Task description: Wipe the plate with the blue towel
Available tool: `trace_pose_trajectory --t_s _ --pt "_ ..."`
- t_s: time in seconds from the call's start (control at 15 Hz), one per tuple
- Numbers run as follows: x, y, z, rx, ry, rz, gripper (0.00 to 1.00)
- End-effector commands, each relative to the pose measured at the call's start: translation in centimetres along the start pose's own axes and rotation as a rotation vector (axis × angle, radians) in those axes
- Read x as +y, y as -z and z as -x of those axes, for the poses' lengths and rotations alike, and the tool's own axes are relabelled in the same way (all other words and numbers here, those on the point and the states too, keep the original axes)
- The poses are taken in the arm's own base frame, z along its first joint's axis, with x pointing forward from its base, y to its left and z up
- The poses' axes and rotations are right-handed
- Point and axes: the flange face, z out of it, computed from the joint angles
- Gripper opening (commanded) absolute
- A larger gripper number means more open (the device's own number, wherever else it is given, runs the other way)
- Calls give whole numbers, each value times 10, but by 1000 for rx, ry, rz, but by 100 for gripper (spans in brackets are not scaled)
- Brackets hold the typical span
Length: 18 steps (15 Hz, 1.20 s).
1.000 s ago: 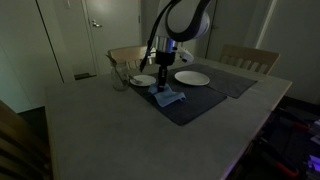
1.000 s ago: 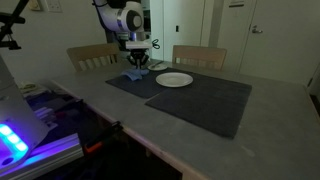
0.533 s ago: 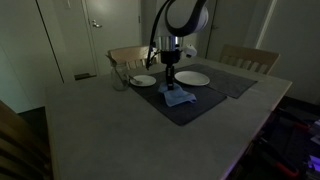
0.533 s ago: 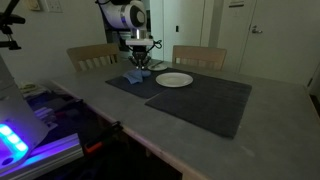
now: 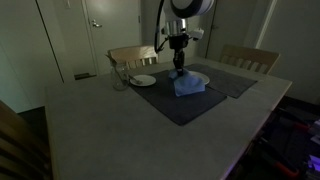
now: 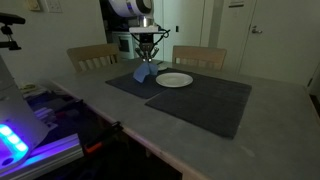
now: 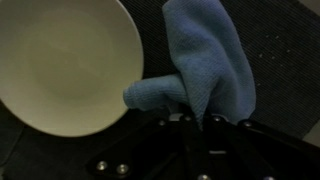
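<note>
Hanging from clamped gripper (image 7: 195, 118), blue towel (image 7: 208, 60), plate (image 7: 65, 65) just beside

Two plates (image 5: 143, 80) (image 6: 174, 80), two placemats (image 5: 172, 106) (image 5: 236, 80), three chairs (image 5: 130, 56) (image 5: 250, 58), one blue towel (image 5: 187, 86), one glass (image 5: 120, 79).

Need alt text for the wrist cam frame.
A blue cloth towel hangs pinched in the dark gripper at the bottom edge, over a dark placemat. A round cream plate, empty, fills the upper left; one towel fold overlaps its right rim in the picture.

Placemats (image 5: 185, 104): dark, on the tabletop (image 5: 90, 130)
Glass (image 5: 119, 78): on the tabletop, far side
Chairs (image 5: 250, 58): three, two behind the tabletop
</note>
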Motion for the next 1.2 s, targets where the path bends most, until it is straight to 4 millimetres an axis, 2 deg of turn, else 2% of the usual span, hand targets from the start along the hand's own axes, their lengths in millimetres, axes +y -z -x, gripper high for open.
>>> trace_pose_trajectory --t_s 0.0,0.4,0.8,0.87,0.93,1.13 --pt "28 25 18 24 -88 71 2" --pt "72 43 41 164 -281 241 2" --pt "86 26 62 233 -371 332 2" --pt "92 27 49 211 -359 318 2" --pt "92 24 51 211 -365 318 8" --pt "92 25 49 213 -365 317 8"
